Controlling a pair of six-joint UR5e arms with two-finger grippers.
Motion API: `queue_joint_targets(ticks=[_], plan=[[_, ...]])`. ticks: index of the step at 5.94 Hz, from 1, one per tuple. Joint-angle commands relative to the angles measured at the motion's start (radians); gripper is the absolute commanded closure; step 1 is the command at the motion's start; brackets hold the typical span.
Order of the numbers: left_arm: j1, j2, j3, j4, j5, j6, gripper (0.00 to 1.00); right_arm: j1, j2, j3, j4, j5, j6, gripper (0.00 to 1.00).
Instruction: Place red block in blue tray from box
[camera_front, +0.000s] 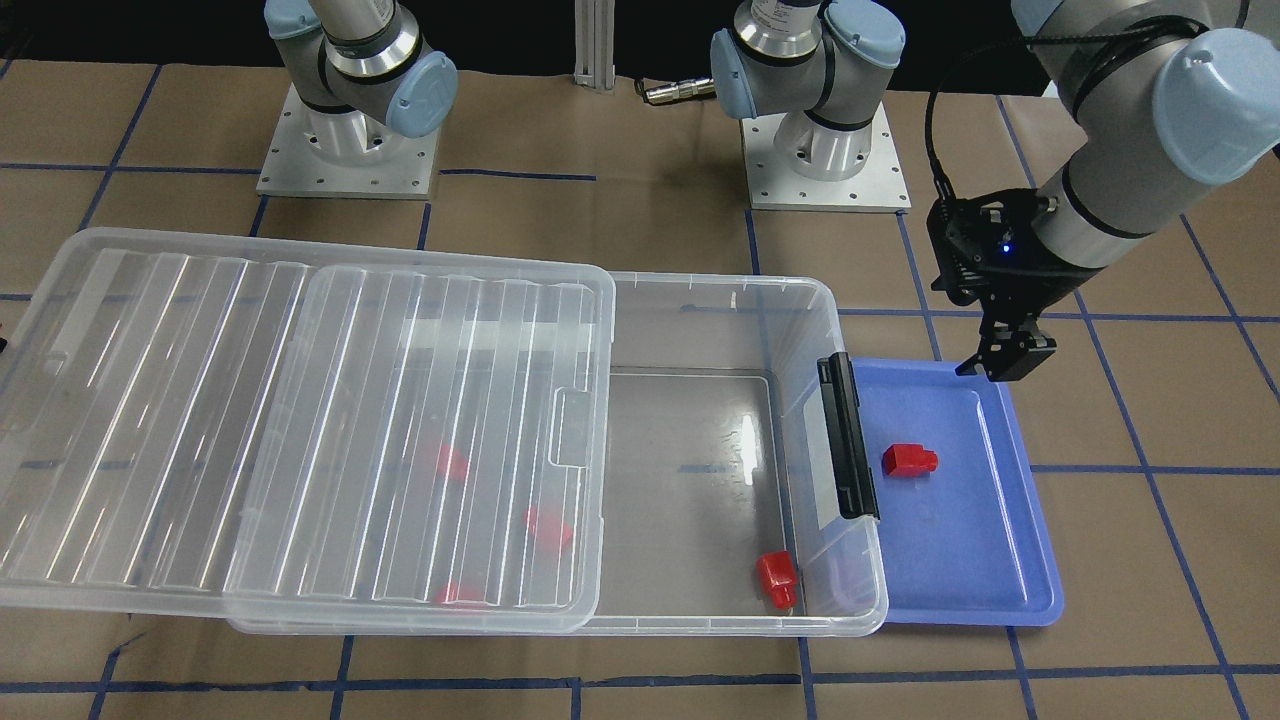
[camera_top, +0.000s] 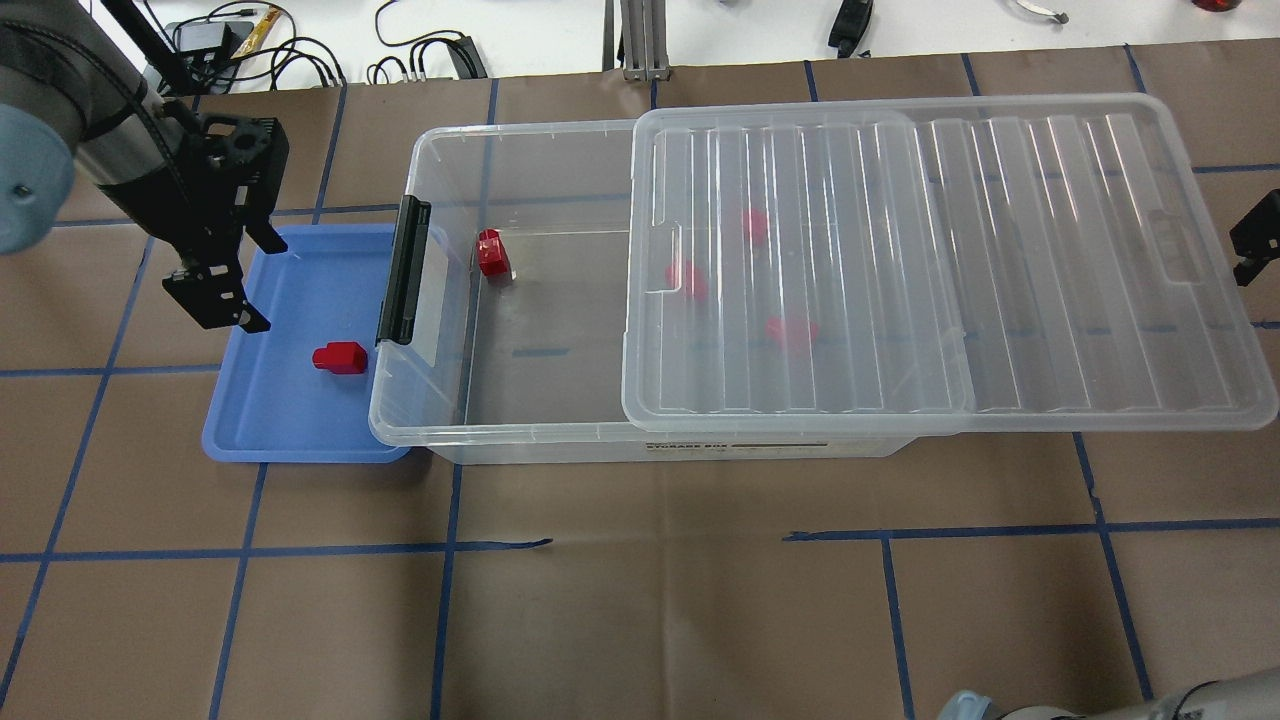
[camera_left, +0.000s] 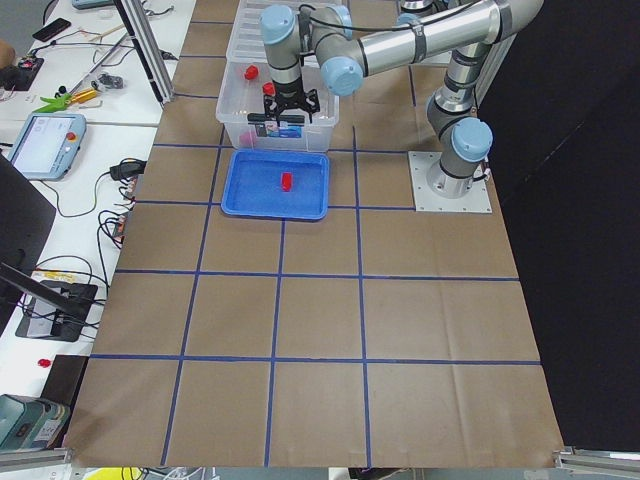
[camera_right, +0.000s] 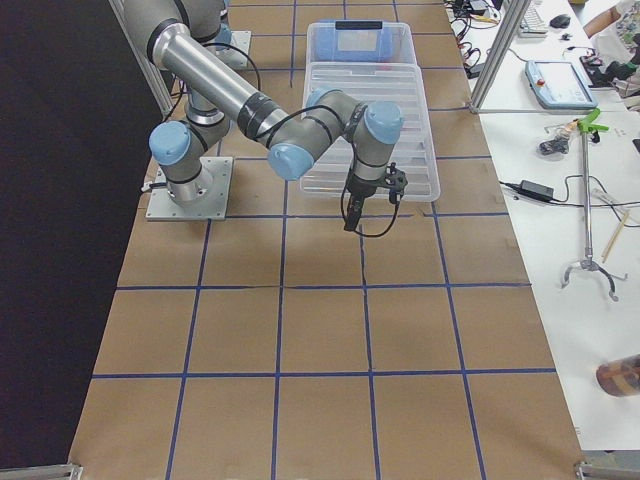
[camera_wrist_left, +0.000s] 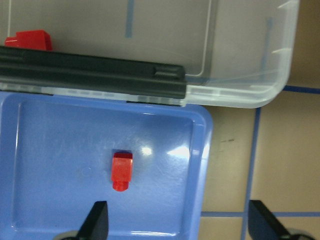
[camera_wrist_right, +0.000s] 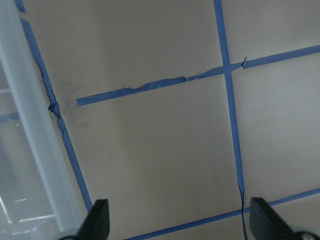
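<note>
1. The red block (camera_front: 908, 459) looks like hard, smooth plastic. I judge it light, stiff and unlikely to break, but a little slippery between bare fingers.
2. The best hold, as I judge it, is across two flat opposite sides of the square body. The narrow stub offers less face and could twist out.
3. This block lies on its side on the floor of the blue tray (camera_front: 960, 540). It is near the tray edge that sits by the black latch (camera_front: 848, 437) of the box (camera_front: 700, 300), and its stub points away from the box.
4. The left gripper (camera_wrist_left: 180, 225) hangs above the tray with its fingers spread wide and nothing between them. The block is below it and clear of it, toward the box side. In the wrist view it sits just ahead of the fingertips, nearer one finger than the other.
5. A second block (camera_front: 777, 578) lies uncovered in the box corner by the latch. Three more show dimly under the lid (camera_front: 300, 420), which covers only part of the box.
6. The right gripper (camera_wrist_right: 177, 225) is over bare table paper beside the lid, with its fingers apart and empty.
</note>
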Motion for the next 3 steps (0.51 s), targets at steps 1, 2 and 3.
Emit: queue_joint_targets(ticks=[1, 2, 3], plan=[[-0.038, 0.046, 0.097, -0.171, 0.073, -0.076, 0.02, 0.005, -0.021, 0.025, 0.001, 0.006, 0.001, 0.00], [-0.040, 0.080, 0.080, -0.164, 0.099, -0.151, 0.02, 0.023, -0.034, 0.051, -0.002, 0.006, 0.005, 0.00], [-0.058, 0.082, 0.089, -0.133, 0.091, -0.383, 0.02, 0.043, -0.043, 0.065, -0.001, 0.007, 0.032, 0.00]])
